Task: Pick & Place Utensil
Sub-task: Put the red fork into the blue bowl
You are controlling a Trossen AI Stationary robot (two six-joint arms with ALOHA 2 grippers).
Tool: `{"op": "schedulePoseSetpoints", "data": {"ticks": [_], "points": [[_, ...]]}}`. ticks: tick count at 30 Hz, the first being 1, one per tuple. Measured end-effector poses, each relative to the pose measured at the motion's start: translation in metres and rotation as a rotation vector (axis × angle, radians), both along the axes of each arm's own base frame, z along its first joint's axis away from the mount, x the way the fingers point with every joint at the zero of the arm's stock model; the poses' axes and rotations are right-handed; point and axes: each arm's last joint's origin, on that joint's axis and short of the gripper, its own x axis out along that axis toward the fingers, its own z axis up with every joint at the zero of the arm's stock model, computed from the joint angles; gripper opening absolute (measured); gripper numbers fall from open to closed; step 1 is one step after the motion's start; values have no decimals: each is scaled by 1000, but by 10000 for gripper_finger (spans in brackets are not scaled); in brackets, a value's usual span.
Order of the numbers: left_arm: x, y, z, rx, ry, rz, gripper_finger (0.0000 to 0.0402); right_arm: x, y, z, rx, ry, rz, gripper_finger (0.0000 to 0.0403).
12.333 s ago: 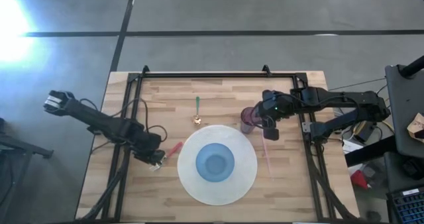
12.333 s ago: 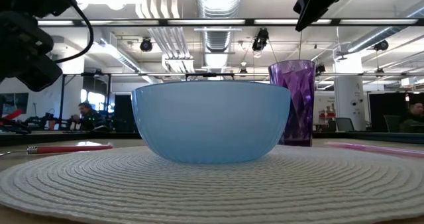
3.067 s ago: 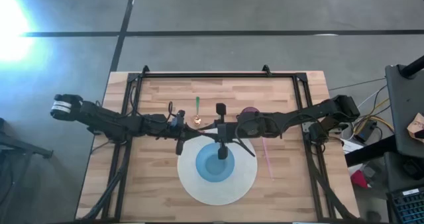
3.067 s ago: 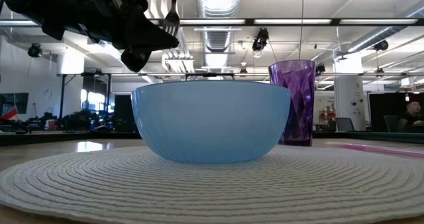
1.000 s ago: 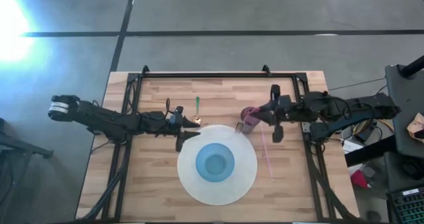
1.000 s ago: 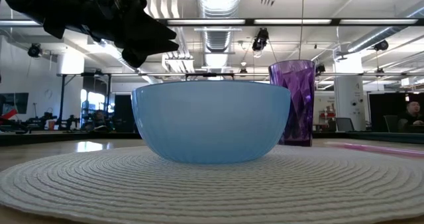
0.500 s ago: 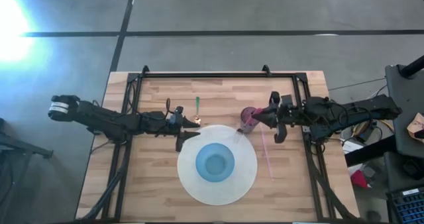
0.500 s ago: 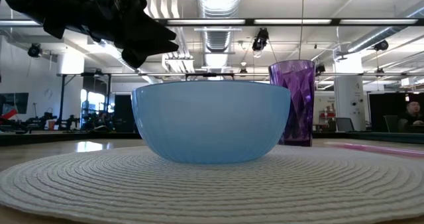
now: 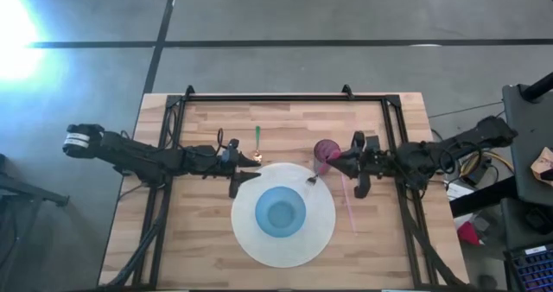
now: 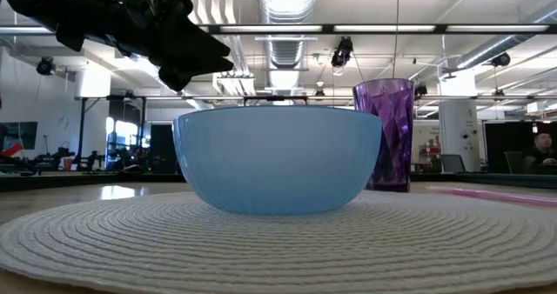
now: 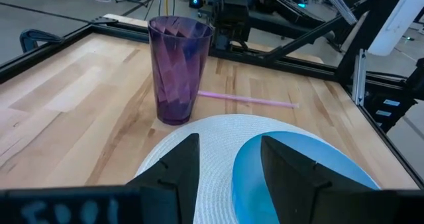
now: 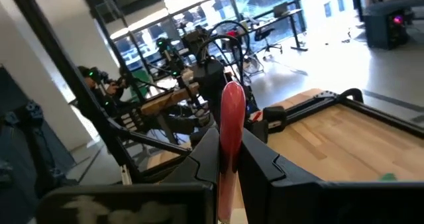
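because the fork is bound for the cup, the right gripper hangs beside the cup rim, fingers pinching the fork's red handle, tines slanting down over the mat. the left gripper, fingers spread and empty, waits at the mat's edge near the bowl.

One bowl, one cup, one mat (one straw).
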Motion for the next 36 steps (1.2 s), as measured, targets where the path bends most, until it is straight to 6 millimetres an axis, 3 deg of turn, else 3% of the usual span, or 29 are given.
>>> {"op": "schedulePoseSetpoints", "data": {"ticks": [18,36], "points": [[0,0,0,27,2,-6,152,21,65,-32,161,-8,-154,30],[0,0,0,59,4,-13,152,34,110,-82,253,-27,-407,33]]}}
